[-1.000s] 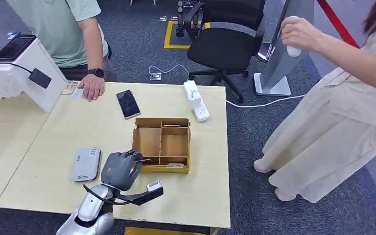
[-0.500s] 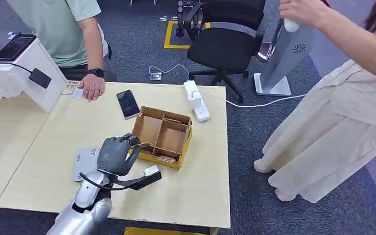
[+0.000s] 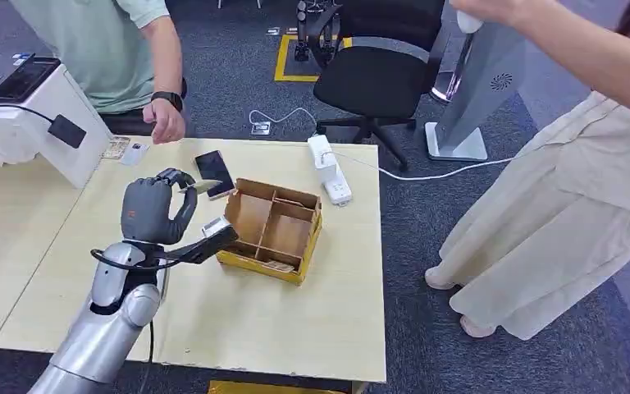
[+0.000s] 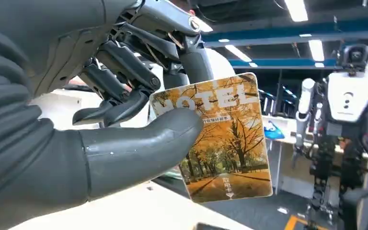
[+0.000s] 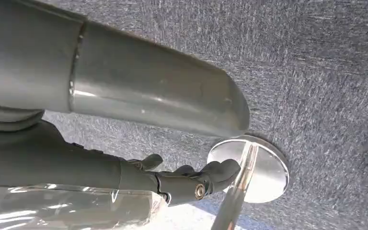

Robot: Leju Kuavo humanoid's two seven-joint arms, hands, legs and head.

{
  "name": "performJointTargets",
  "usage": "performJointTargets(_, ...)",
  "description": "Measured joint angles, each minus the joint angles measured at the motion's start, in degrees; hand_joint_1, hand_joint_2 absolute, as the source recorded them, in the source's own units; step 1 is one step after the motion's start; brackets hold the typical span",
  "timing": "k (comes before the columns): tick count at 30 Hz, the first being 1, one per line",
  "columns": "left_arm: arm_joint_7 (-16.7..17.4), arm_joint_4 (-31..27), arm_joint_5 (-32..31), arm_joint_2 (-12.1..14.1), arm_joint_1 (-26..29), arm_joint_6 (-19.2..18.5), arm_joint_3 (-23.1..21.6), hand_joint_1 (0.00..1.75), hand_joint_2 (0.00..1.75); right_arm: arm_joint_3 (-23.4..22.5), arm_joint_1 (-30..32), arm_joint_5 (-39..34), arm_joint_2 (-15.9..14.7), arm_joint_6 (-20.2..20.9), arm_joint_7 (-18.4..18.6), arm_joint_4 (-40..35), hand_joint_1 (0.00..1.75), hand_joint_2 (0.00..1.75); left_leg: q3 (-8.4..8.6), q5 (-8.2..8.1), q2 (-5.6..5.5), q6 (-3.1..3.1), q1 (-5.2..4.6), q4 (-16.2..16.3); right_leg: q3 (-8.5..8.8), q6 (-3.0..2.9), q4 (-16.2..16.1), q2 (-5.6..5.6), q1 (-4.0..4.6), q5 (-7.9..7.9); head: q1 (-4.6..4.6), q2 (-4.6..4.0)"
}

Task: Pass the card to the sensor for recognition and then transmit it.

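Observation:
My left hand [image 3: 157,209] is raised above the table, left of the cardboard box [image 3: 267,264]. It pinches a hotel card [image 3: 206,188] that I see edge-on in the head view. The left wrist view shows the card [image 4: 225,148] from its face: an autumn tree picture with the word HOTEL, held between the thumb [image 4: 139,143] and the fingers behind it. The white terminal [image 3: 45,123] with a black pad on a cable [image 3: 66,130] stands at the table's far left. My right hand [image 5: 187,179] hangs over grey carpet, fingers loosely spread, holding nothing.
The box has several compartments, with cards [image 3: 279,265] in its front slot. A phone [image 3: 212,166], a power strip [image 3: 329,169] and a small card [image 3: 135,153] lie at the far edge. One person's hand [image 3: 169,125] hovers there; another person [image 3: 558,205] stands at right.
My left hand rose from the box's front edge and moved left and away with the card; its forearm now covers the flat grey device. The box got turned. The person's hand lifted off the table.

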Motion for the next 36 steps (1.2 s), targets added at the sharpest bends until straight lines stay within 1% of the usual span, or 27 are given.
performJointTargets(5, 0.00, 0.15, 2.45, -0.11, -1.94, 0.31, 1.71, 1.75, 1.75, 0.57, 0.03, 0.35, 0.00, -0.02, 0.15, 0.02, 0.00, 0.00, 0.01, 0.00, 0.00, 0.00, 0.00, 0.01, 0.00, 0.03, 0.00, 0.00, 0.00, 0.02, 0.02, -0.02)
performJointTargets(8, 0.04, 1.05, 4.51, -0.68, -3.27, 1.40, 2.56, 1.75, 1.75, 0.98, -0.02, 0.48, 0.00, -0.02, 0.59, 0.07, 0.00, 0.00, 0.01, 0.00, 0.00, 0.00, 0.00, 0.02, 0.00, 0.04, 0.00, 0.00, 0.00, 0.03, 0.02, 0.00)
performJointTargets(10, 0.24, 2.40, 5.49, -1.40, -4.81, 2.97, 3.46, 1.75, 1.75, 1.29, -0.06, 0.53, 0.00, -0.07, 0.68, 0.11, 0.00, 0.00, 0.00, 0.01, 0.00, 0.01, 0.00, 0.03, 0.00, 0.04, 0.00, 0.00, 0.00, 0.03, 0.02, 0.00)
performJointTargets(15, 0.96, 5.38, 4.52, -2.38, -7.85, 6.52, 5.03, 1.75, 1.75, 1.40, -0.16, 0.22, 1.09, -2.43, 1.77, 0.35, 0.00, 0.00, 0.01, 0.02, 0.01, 0.02, 0.00, 0.03, 0.00, 0.04, 0.00, 0.01, 0.00, 0.04, 0.00, 0.00)
performJointTargets(18, 1.33, 7.27, 3.31, -2.91, -9.35, 9.02, 5.99, 1.75, 1.75, 1.64, -0.17, 0.37, 1.79, -2.80, 1.95, 0.76, 0.00, 0.00, 0.00, 0.03, 0.00, 0.02, 0.00, 0.02, 0.00, 0.04, 0.01, 0.00, 0.00, 0.04, 0.02, -0.02)
performJointTargets(22, 2.12, 9.23, 2.21, -3.67, -11.01, 11.61, 7.17, 1.75, 1.75, 1.90, -0.19, 0.22, 1.88, -2.99, 1.97, 1.03, 0.00, 0.00, 0.00, 0.03, 0.01, 0.02, 0.00, 0.02, 0.00, 0.04, 0.01, 0.01, 0.00, 0.04, 0.02, -0.02)
performJointTargets(30, 2.03, 11.52, 2.87, -5.09, -12.52, 13.77, 8.88, 1.75, 1.75, 2.32, -0.18, 0.07, 1.99, -3.04, 1.99, 1.46, 0.00, 0.00, 0.00, 0.03, 0.01, 0.02, -0.02, 0.03, 0.00, 0.04, 0.01, 0.01, -0.01, 0.04, 0.02, -0.02)
performJointTargets(36, 1.57, 13.25, 5.64, -6.73, -13.71, 15.17, 10.32, 1.75, 1.75, 2.43, -0.28, -0.11, 2.51, -3.17, 3.59, 1.49, 0.00, 0.00, 0.00, 0.03, 0.00, 0.02, -0.01, 0.03, 0.01, 0.04, 0.01, 0.00, -0.01, 0.04, 0.00, 0.00)
